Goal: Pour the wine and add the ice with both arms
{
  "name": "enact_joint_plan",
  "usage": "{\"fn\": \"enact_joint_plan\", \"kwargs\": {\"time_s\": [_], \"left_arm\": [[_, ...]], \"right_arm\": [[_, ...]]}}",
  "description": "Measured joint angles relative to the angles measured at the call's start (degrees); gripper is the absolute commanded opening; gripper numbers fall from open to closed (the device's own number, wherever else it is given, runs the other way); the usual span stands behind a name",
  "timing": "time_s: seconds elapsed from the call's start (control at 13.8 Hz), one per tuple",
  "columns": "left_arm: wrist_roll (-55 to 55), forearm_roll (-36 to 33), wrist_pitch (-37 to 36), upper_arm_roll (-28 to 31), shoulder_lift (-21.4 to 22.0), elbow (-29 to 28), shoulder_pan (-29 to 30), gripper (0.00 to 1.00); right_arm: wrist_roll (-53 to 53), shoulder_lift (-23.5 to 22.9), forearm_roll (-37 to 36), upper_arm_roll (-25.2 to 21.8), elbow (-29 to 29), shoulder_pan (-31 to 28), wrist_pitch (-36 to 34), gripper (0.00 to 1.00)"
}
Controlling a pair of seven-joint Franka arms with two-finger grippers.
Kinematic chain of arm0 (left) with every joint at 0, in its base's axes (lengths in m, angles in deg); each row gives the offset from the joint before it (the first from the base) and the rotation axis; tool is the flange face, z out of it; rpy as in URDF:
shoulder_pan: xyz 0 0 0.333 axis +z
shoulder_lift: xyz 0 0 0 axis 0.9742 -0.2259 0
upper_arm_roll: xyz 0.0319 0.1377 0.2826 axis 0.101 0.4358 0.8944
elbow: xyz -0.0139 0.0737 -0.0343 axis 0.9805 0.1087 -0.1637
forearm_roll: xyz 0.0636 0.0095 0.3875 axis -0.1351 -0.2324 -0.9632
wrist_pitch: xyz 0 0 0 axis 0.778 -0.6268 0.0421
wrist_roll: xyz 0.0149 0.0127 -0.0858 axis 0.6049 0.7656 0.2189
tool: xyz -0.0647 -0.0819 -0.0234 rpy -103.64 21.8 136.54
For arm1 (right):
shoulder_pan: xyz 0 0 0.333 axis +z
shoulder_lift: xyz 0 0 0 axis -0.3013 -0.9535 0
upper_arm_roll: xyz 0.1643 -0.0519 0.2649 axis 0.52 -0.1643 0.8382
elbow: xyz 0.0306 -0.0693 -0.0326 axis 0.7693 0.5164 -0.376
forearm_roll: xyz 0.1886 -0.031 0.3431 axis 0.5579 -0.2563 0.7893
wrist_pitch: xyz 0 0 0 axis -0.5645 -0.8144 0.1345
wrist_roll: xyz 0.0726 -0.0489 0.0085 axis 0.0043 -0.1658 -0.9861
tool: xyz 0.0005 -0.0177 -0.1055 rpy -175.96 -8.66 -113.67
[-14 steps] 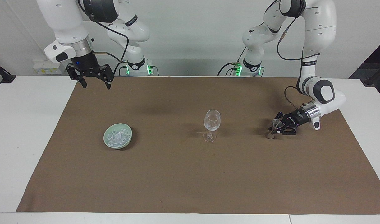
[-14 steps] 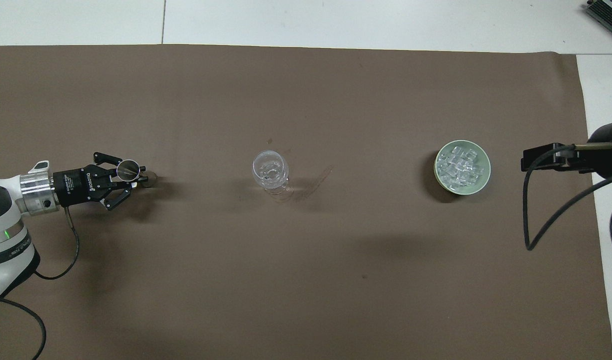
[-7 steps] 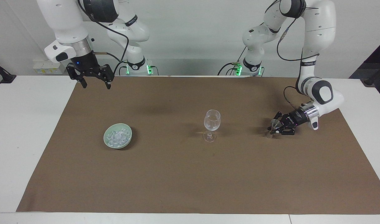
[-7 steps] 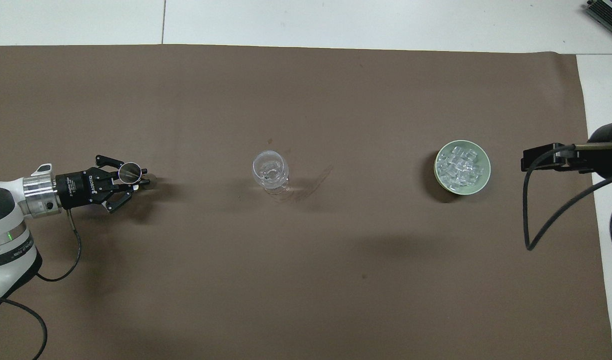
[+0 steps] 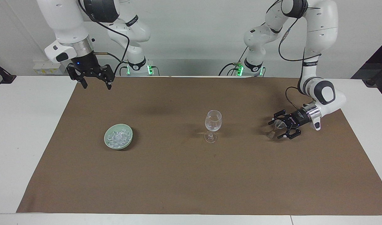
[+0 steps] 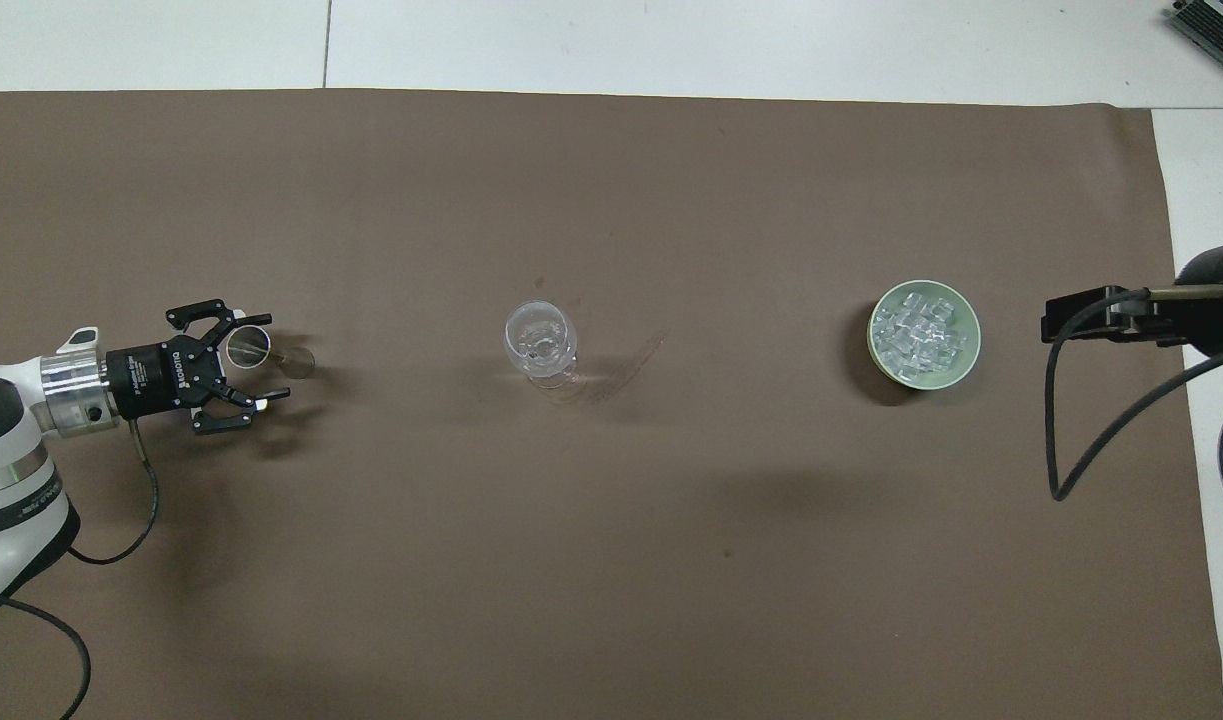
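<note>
Low over the brown mat point(image 5: 191, 175), the left gripper point(image 5: 282, 128) is lying nearly level with its fingers spread wide around a small metal measuring cup point(image 5: 275, 127), which is standing between them at the left arm's end of the table. Mid-mat, a stemmed glass point(image 5: 213, 125) is standing upright. Toward the right arm's end, the ice point(image 5: 117, 137) is sitting heaped in a pale green bowl point(image 5: 128, 140). Up in the air over the mat's edge, the right gripper point(image 5: 95, 83) is waiting, fingers apart and holding nothing.

Ice point(image 5: 117, 137) in bowl point(image 5: 129, 139); glass point(image 5: 213, 125) mid-mat point(image 5: 191, 187).
</note>
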Motion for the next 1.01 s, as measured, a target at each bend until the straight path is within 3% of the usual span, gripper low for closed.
{"fn": "enact_joint_plan", "kwargs": {"time_s": [0.36, 1.01], "left_arm": [[-4.3, -6.9, -2.5, 0.1, 0.7, 1.4, 4.3, 1.0], [-9.0, -26.1, -2.3, -0.5, 9.8, 8.9, 4.1, 1.0]], "right_arm": [[0.0, 0.0, 0.0, 0.0, 0.0, 0.0, 0.0, 1.0], [0.0, 0.0, 0.0, 0.0, 0.0, 0.0, 0.0, 1.0]]}}
